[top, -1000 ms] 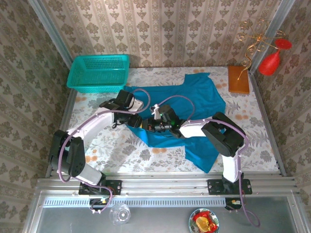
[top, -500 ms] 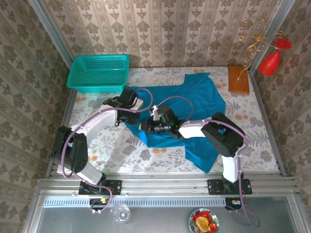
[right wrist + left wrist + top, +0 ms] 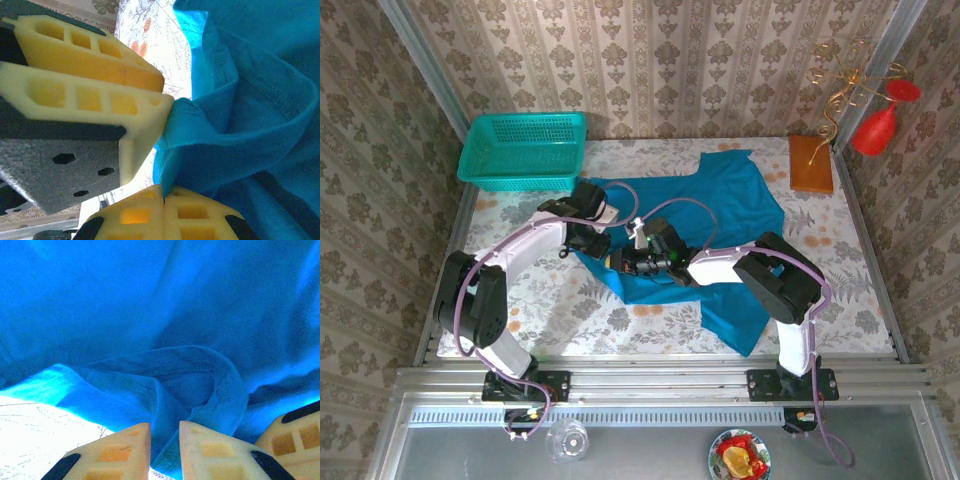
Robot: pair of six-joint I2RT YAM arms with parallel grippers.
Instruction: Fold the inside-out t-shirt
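Over the last second the left arm (image 3: 525, 245) has shifted slightly at the near-left edge of the inside-out t-shirt (image 3: 740, 215). Its jaws have narrowed from wider apart to part open around a rolled fold of the hem. They sit just beside the jaws of the right arm (image 3: 720, 265), which stay clamped on the same bunched edge. I judge that only the right arm now holds the cloth, so the left has yet to close on it; no fold is made yet. From its near-edge base the left arm arcs up and inward, its wrist tipped down at the hem. The right arm doubles back leftward, low across the shirt. The shirt lies rumpled mid-counter, reaching toward the far right, apart from the turquoise basket (image 3: 525, 150) at the far left.
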